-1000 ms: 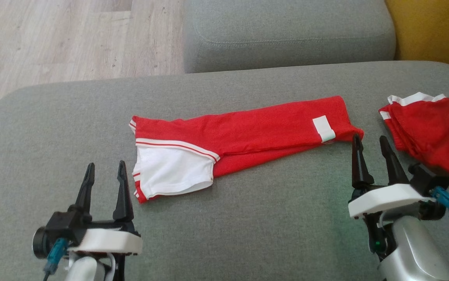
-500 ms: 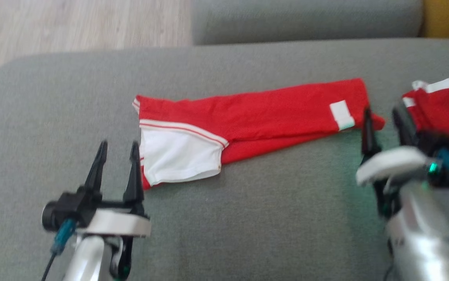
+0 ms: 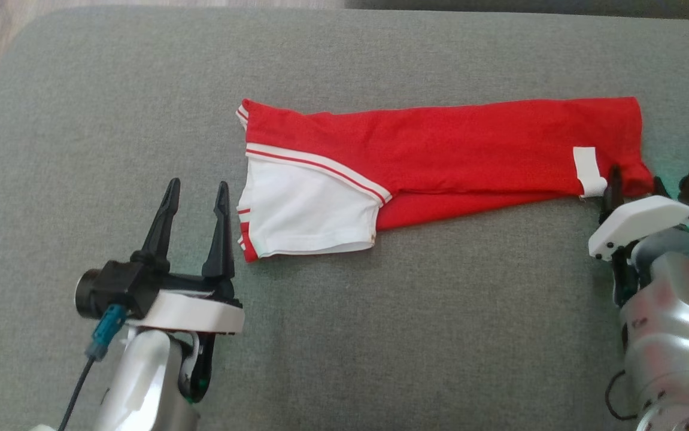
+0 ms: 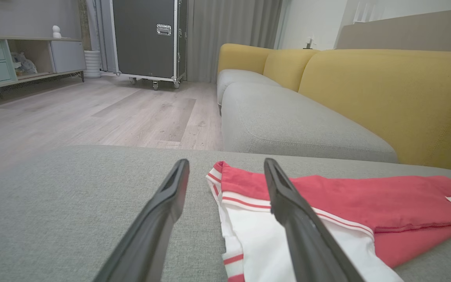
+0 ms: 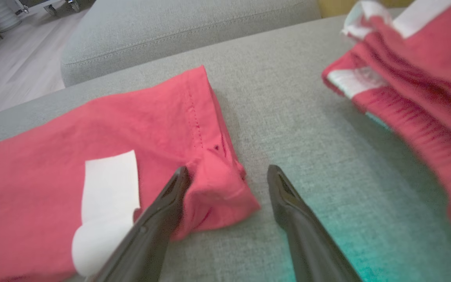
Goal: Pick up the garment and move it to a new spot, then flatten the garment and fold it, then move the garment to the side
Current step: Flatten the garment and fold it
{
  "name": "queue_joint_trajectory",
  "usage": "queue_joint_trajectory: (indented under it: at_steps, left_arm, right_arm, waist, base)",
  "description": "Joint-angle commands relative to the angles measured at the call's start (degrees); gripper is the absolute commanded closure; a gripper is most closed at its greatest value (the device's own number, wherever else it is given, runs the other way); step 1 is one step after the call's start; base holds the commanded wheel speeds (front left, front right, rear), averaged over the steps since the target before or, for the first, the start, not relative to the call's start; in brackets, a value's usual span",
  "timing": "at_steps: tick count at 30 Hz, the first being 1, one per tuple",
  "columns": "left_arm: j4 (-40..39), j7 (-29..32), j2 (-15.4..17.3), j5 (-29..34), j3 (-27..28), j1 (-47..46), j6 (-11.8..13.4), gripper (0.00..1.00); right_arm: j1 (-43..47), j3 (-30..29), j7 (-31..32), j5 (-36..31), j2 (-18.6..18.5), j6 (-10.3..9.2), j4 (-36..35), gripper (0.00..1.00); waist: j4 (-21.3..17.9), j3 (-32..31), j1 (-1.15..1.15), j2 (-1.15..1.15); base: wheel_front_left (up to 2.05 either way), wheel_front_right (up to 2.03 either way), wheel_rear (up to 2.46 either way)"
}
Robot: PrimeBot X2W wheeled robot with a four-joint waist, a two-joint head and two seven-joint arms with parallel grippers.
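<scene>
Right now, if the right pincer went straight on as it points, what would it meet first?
The right pincer would likely meet the near corner of the folded red shirt, lying between its open jaws, with grey sofa cushion beyond. Depth is unclear.

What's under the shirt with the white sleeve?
The shirt lies folded on the grey cushion. A lower red layer peeks out at its near edge. Anything else beneath is covered.

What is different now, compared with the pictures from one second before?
The head camera tilted down, shifting the whole view. The right gripper dipped toward the garment, whose right corner now lies between its open jaws. Nothing grasped; the left gripper stays open.
</scene>
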Motion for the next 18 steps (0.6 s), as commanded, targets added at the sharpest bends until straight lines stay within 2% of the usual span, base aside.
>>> queue_joint_trajectory:
  at_steps: [1,3,4,5,13,18]
  left_arm:
    - [-1.62,-0.29,0.26,-0.27,1.34,-2.39,-0.24,0.0]
    - [-1.6,-0.29,0.25,-0.4,1.27,-2.63,-0.27,0.0]
    - [-1.58,-0.29,0.25,-0.4,1.29,-2.69,-0.28,0.0]
    - [-1.57,-0.29,0.25,-0.37,1.32,-2.7,-0.28,0.0]
    - [-1.08,-0.29,0.24,0.0,2.04,-1.86,-0.21,0.0]
    - [-1.01,-0.29,0.24,0.24,2.9,-0.35,-0.08,0.0]
  right_arm:
    - [-2.76,0.12,0.03,-1.34,0.47,0.2,0.53,0.0]
    - [-3.17,-0.99,-0.06,-2.67,0.47,0.2,2.63,0.0]
    - [-3.38,-1.4,-0.35,-3.19,0.47,0.2,3.52,0.4]
    - [-3.6,-1.73,-0.81,-3.61,0.48,0.2,4.34,0.99]
    - [-4.78,-0.47,-5.44,-4.88,0.48,0.2,7.81,1.0]
    - [-3.4,0.13,-6.48,-2.72,0.48,0.2,6.19,1.0]
  waist:
    - [0.31,0.29,-0.01,0.0]
    - [0.29,0.39,-0.01,0.0]
    - [0.23,0.41,-0.01,0.0]
    - [0.13,0.4,-0.01,0.0]
    - [-1.69,-1.4,-0.01,0.0]
    - [-3.99,-4.32,-0.01,0.0]
  base:
    - [0.0,0.0,0.0]
    - [0.0,0.0,0.0]
    - [0.0,0.0,0.0]
    - [0.0,0.0,0.0]
    - [0.0,0.0,0.0]
    - [0.0,0.0,0.0]
